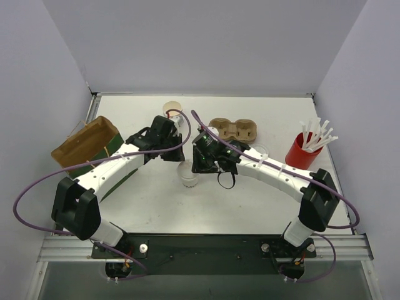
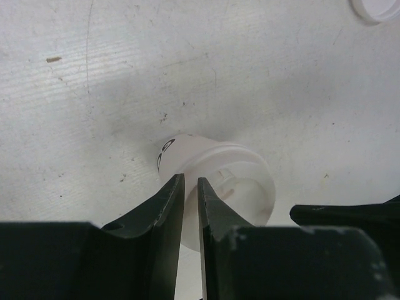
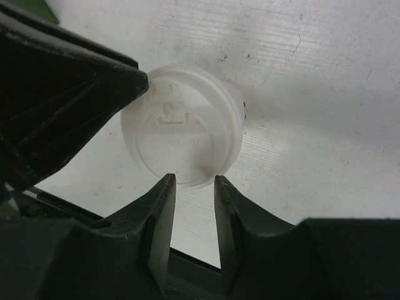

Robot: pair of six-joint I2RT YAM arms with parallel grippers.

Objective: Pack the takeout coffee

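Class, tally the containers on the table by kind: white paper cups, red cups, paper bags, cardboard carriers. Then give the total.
White paper cups: 2 (lidded cup, open cup)
Red cup: 1
Brown paper bag: 1
Cardboard cup carrier: 1
Total: 5

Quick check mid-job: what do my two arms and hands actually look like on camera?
The left arm and right arm are white links with chunky black joints. A purple cable loops along each. The left hand and right hand have black, tapering wedge fingers; green spots show at the right wrist.
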